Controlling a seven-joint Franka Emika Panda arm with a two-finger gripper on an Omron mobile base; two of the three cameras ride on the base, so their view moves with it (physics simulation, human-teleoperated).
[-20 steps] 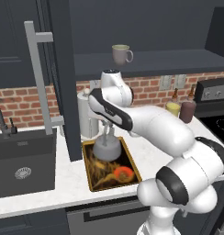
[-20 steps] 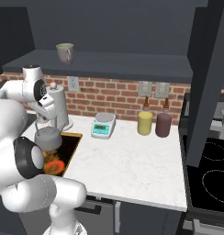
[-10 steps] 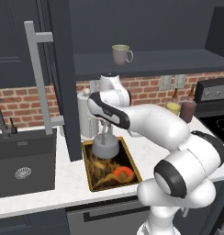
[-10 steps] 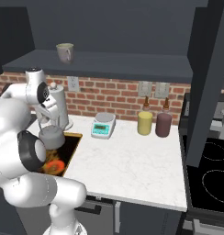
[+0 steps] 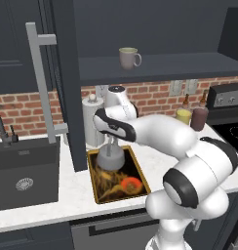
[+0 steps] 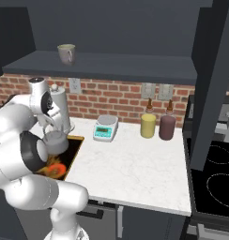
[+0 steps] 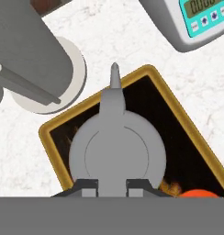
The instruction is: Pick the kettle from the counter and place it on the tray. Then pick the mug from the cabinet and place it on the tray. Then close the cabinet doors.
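The gripper (image 7: pixel 112 186) pinches the arched handle of the kettle (image 7: pixel 116 153), its fingers pressed close on it. The kettle is over the far end of the tray (image 5: pixel 138 170); whether it touches, I cannot tell. It is dull grey metal, round and stiff, probably slippery and rather heavy, so the handle is the best hold. Beyond the tray stands a tall grey cylinder (image 5: pixel 93 121); above, on the cabinet shelf, the ceramic mug (image 5: pixel 129 57)
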